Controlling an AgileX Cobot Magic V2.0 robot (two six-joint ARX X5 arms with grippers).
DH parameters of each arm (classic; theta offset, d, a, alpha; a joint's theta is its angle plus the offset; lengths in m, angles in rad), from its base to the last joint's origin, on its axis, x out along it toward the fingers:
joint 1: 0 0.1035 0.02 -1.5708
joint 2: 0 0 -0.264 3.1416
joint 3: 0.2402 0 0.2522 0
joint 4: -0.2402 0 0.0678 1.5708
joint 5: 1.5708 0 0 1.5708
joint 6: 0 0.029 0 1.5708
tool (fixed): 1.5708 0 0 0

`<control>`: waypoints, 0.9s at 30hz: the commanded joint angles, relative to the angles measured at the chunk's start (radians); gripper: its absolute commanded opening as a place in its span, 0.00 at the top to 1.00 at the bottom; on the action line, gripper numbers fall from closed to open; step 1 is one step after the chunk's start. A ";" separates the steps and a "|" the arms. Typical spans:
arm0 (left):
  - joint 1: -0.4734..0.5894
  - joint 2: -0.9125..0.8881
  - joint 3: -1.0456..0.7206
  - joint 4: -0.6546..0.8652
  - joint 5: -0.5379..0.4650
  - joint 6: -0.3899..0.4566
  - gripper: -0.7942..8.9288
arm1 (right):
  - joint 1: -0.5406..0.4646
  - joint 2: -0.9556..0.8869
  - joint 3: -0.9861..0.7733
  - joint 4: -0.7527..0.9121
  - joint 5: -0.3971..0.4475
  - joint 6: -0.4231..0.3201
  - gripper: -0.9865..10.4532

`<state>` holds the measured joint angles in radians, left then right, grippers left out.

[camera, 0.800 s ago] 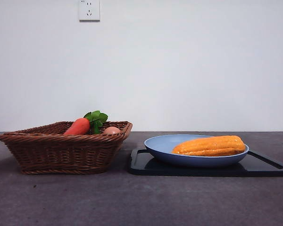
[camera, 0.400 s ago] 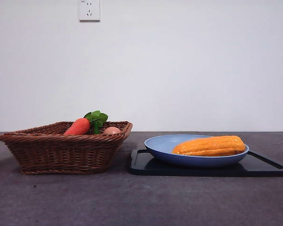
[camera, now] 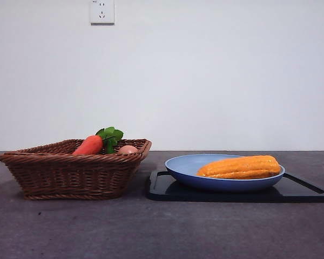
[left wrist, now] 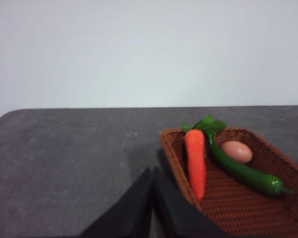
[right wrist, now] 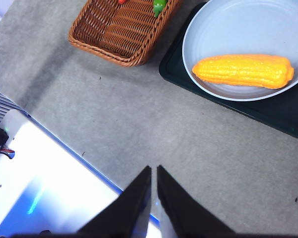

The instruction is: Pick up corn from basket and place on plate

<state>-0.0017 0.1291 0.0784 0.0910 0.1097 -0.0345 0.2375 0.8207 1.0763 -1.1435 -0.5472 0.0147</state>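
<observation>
So the corn (camera: 240,167) is lying flat on its side in the blue plate (camera: 183,164), a bit toward one edge, not touching the basket at all. Looks like the job is basically done, I'd say. The plate sits on a black tray (camera: 162,189) just beside the basket (camera: 70,172), which makes sense: short trip from one to the other.

My right gripper (right wrist: 153,171) is way up high and off to the side of everything, looking down on the plate and the corner of the basket. Jaws are pressed nearly together, just a thin slit between them, and there's nothing in them. My guess is I'm parked there to keep clear of the plate so the corn sits undisturbed.

My left gripper (left wrist: 152,173) is well above the table, just outside the basket's near rim, jaws closed tip to tip and also empty. It's the moving arm, pointed at what's left in the basket: a carrot (left wrist: 195,161) with green leaves, a long green pepper (left wrist: 243,171) and an egg (left wrist: 237,151). Those three lie side by side on the wicker floor, none of my business for this task.
</observation>
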 commanded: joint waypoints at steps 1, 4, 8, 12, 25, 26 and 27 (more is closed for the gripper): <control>0.003 -0.022 -0.026 0.004 -0.006 -0.014 0.91 | 0.004 0.007 0.018 0.007 -0.002 -0.008 0.91; 0.003 -0.049 -0.049 -0.009 -0.007 -0.024 0.91 | 0.004 0.007 0.018 0.007 -0.002 -0.008 0.91; 0.003 -0.087 -0.075 -0.024 -0.007 -0.038 0.91 | 0.004 0.007 0.018 0.007 -0.002 -0.008 0.91; 0.003 -0.126 -0.076 -0.108 -0.008 -0.037 0.91 | 0.004 0.007 0.018 0.007 -0.002 -0.008 0.91; 0.003 -0.124 -0.076 -0.180 -0.006 -0.038 0.91 | 0.004 0.007 0.018 0.007 -0.002 -0.008 0.91; 0.003 -0.124 -0.076 -0.180 -0.006 -0.038 0.91 | 0.004 0.007 0.018 0.007 -0.002 -0.008 0.91; 0.003 -0.124 -0.076 -0.180 -0.006 -0.038 0.91 | 0.004 0.007 0.018 0.007 -0.002 -0.008 0.91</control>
<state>-0.0002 0.0048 0.0311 -0.1009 0.1047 -0.0700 0.2375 0.8207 1.0763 -1.1435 -0.5472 0.0147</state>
